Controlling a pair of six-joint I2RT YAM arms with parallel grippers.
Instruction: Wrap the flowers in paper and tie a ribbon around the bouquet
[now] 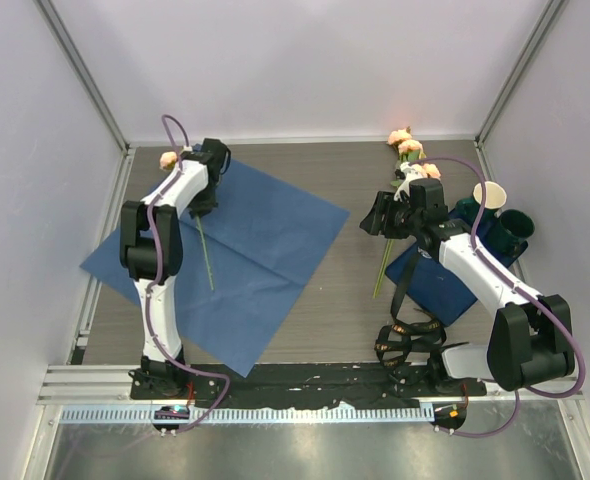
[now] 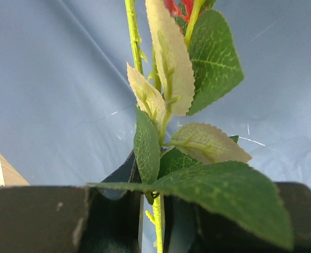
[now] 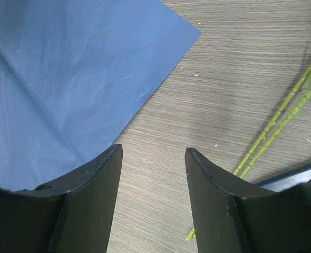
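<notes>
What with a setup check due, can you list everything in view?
large thin blue paper sheet: one, blue, left of centre.
pale pink rose on leafy green stem: one, pink, stem over paper.
loose pale pink roses: about three, pink, far right.
dark navy mat: one, navy, near right.
narrow black ribbon: one, black, by mat.
dark green cups: two, green, right edge.
left end effector: one, black, shut on rose stem.
right end effector: one, black, open above table.

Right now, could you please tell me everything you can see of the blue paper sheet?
The paper is a large, thin, blue sheet, faintly creased, lying flat and unfolded on the wooden table, turned corner-on. A rose stem, pinched in the left gripper, stretches over its left half. Its right corner lies ahead of the open right gripper.
</notes>
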